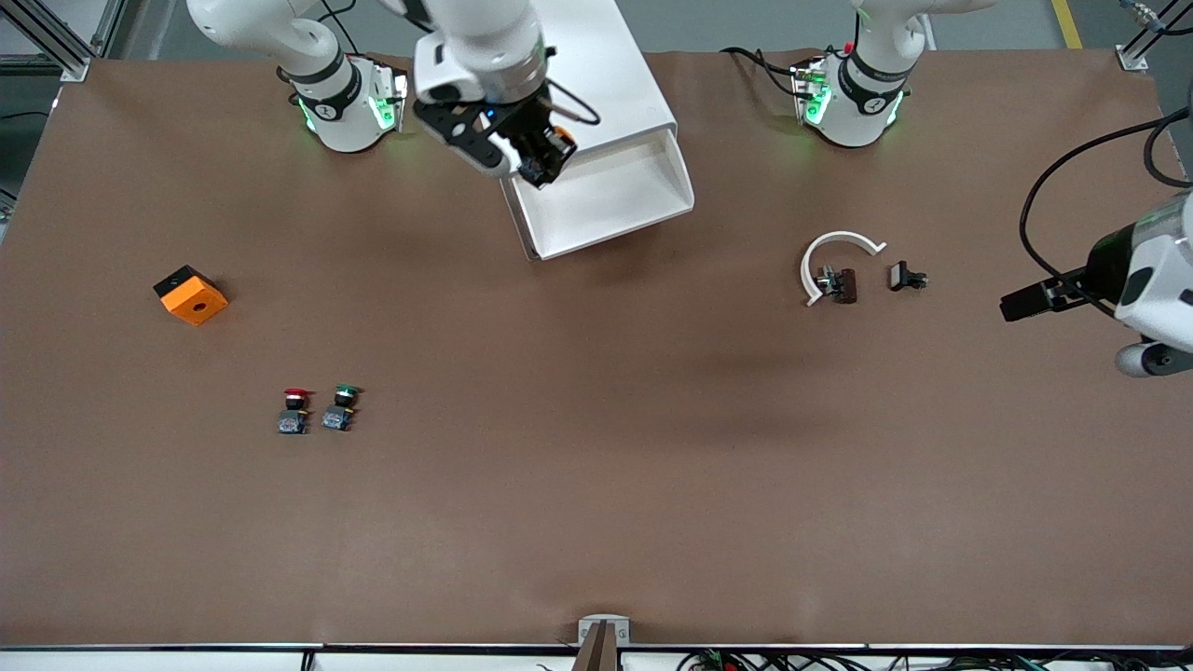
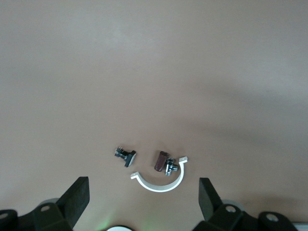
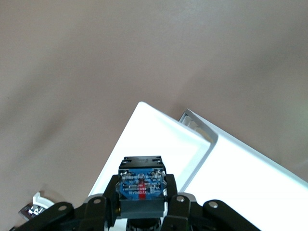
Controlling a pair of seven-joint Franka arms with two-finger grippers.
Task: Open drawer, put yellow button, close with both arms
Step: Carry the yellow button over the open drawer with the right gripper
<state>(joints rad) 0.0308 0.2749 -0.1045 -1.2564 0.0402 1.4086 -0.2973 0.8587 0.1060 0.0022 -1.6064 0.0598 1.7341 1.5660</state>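
Brown matte desk (image 1: pixel 596 447) carries the tall white rounded cabinet (image 1: pixel 615 65), its shallow white top drawer (image 1: pixel 610 200) pulled open. The small yellow-capped push-button (image 3: pixel 142 188) is clamped in the right claw (image 1: pixel 536 158) over the drawer's edge toward the right arm's end. Release should be made only once the button is centred over the tray. The left claw (image 2: pixel 144 202), fingers apart, waits over the white curved clip (image 2: pixel 159 183).

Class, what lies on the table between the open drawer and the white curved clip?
Nothing: in the front view, only bare brown table separates the drawer from the white curved clip.
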